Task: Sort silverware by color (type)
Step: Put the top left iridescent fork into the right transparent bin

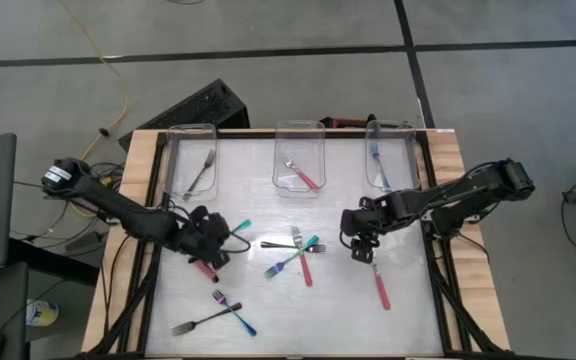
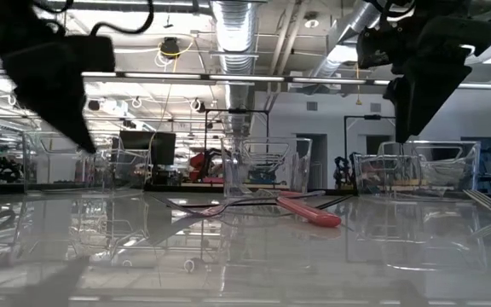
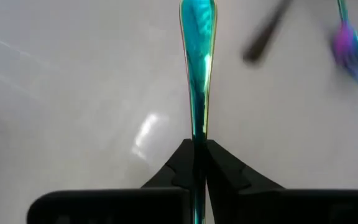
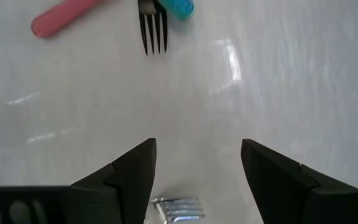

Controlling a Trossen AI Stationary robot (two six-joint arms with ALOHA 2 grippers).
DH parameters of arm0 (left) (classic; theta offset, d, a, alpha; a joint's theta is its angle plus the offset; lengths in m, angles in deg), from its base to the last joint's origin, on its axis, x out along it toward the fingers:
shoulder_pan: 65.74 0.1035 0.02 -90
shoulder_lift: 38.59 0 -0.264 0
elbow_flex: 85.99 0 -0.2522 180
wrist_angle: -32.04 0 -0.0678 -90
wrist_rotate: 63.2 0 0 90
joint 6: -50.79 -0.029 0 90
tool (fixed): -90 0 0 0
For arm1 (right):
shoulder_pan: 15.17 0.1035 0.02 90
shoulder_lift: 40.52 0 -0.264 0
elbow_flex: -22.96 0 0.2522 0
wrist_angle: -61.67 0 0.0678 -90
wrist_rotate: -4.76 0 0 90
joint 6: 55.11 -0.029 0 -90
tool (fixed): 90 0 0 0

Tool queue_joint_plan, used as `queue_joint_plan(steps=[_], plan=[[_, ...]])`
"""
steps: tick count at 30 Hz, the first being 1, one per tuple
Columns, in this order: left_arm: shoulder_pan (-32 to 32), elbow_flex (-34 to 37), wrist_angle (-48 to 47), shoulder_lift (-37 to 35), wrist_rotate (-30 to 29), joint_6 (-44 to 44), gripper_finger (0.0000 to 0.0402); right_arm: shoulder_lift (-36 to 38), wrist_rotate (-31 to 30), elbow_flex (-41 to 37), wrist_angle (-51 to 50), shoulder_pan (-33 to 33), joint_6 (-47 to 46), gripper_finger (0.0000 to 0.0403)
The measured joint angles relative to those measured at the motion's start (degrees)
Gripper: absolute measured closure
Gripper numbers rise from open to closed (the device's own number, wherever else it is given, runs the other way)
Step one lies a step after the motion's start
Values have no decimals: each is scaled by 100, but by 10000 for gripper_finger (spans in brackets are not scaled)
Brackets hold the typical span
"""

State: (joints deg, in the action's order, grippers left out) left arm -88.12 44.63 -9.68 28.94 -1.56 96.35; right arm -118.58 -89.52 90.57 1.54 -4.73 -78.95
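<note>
My left gripper [image 1: 224, 236] sits left of the table's middle, shut on a teal-handled fork [image 1: 242, 225]. Its handle [image 3: 197, 56] sticks out past the fingertips; its tines are hidden by the gripper. My right gripper [image 1: 364, 250] is open at the table's right-middle. It hovers over the tines [image 4: 176, 208] of a red-handled fork [image 1: 381, 287] that lies flat, one finger on either side. A loose cluster of red, teal and grey forks [image 1: 298, 255] lies between the arms. A grey fork [image 1: 193, 323] and a blue-handled fork [image 1: 236, 312] lie near the near edge. My left gripper pinches the teal fork's handle [image 3: 197, 134] between its two fingers [image 3: 225, 171]. The fingers come slanting from the table's left and lie along the fork. The handle's free end points toward the table's middle. The fork is clear of the table.
Three clear bins stand along the far edge. The left bin [image 1: 173, 165] holds a grey fork, the middle bin [image 1: 280, 150] a red-handled one, the right bin [image 1: 408, 160] a blue-handled one. A red handle [image 1: 208, 270] pokes out below my left gripper. Bare tabletop lies toward the near right.
</note>
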Motion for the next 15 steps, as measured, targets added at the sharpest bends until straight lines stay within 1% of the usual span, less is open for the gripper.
queue_joint_plan(steps=[2, 5, 12, 15], plan=[[51, -102, 175, -106, -323, -115, 397, 0, -4, 0, 147, -20, 33, 143], [126, -159, 906, -281, -545, -140, 397, 0, -9, 2, 494, -93, 38, 143], [230, -157, 2409, -274, -484, -83, 397, 0, -9, 2, 1329, -155, 40, 143], [288, -157, 2705, -260, -154, 41, 397, 0, -7, 0, 1748, -155, 166, 143]])
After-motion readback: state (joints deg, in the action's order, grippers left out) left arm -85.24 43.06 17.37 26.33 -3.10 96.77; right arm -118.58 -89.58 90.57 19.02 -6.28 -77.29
